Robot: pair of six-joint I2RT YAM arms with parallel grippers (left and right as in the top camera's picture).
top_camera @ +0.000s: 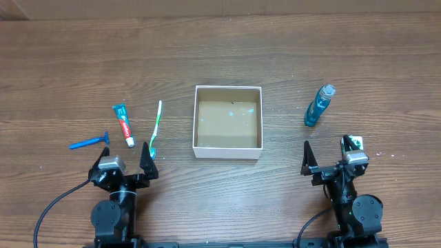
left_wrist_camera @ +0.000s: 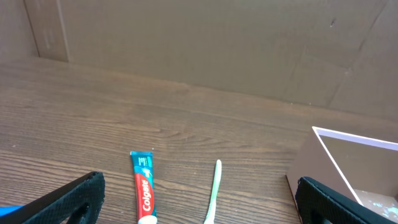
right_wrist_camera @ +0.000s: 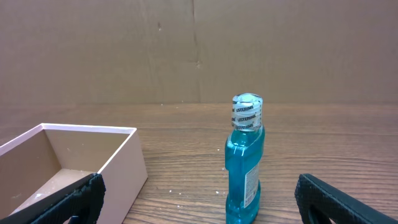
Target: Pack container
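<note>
Container sits empty mid-bench, between the arms. Left pincer and right pincer both gape wide, holding nothing. We'd worry about the upright mouthwash bottle: a sloppy approach tips it over.

In the left wrist view the toothpaste tube and toothbrush both run off the bottom edge, and the box off the right. In the right wrist view the mouthwash bottle loses its base below.
</note>
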